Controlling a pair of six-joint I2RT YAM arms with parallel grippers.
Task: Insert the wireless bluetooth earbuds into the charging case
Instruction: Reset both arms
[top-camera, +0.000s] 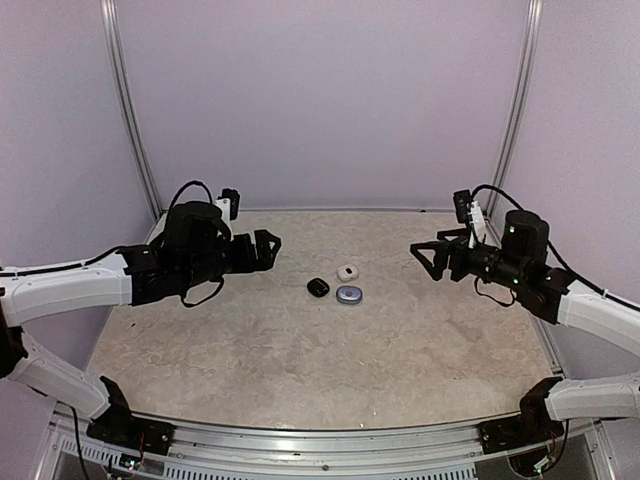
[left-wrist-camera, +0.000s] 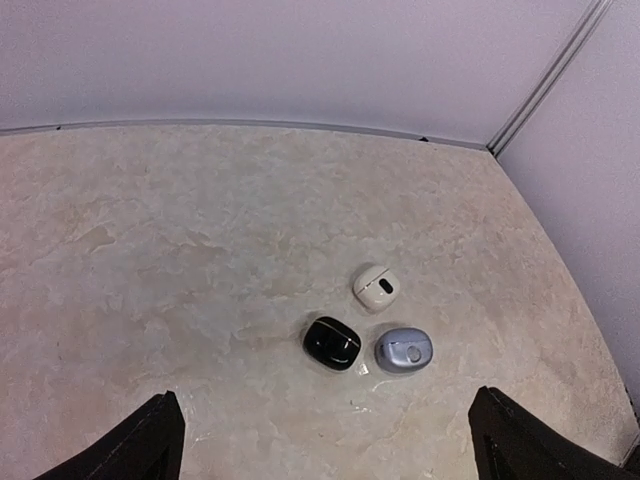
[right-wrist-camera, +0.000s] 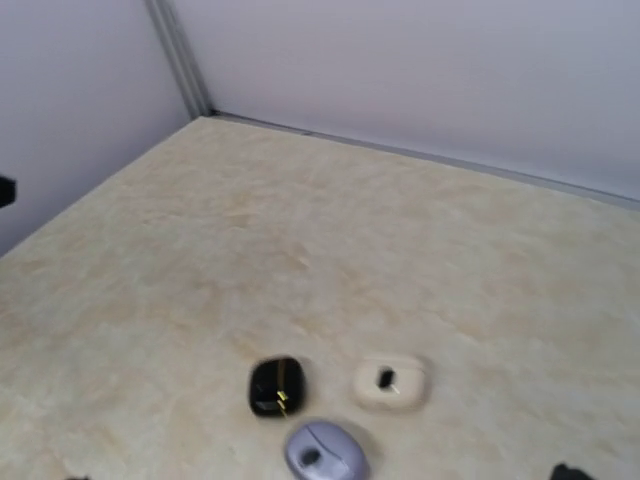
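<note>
**While both arms hang back, three small cases wait mid-table**

With its jaws spread wide and nothing between them, the left gripper (top-camera: 272, 250) hovers over the left side of the table (top-camera: 200, 350), pointing toward the middle. Its own view shows its two fingers (left-wrist-camera: 150, 445) at the bottom corners with the three cases on the tabletop beyond them. The right gripper (top-camera: 423, 260) mirrors it on the right side, also released and empty, with just a sliver of fingertip (right-wrist-camera: 568, 470) at the bottom edge of its view. Held high and off to either side, both wrist cameras look down on the work and neither arm covers it. That reads as a waiting or a finishing pose.

Between the arms and well apart from both, three cases sit in a tight cluster. A black case (top-camera: 318, 287) lies on the left, a cream case (top-camera: 347, 272) sits just beside it on the far right, and a blue-grey case (top-camera: 349, 294) is nearest. They are likely grouped in the middle so that either arm can reach them. All three look closed from above.

No loose earbuds show anywhere on the table. They may already be shut inside the cases, but the lids hide that, so it cannot be confirmed. If they are, little of the task remains.
</note>
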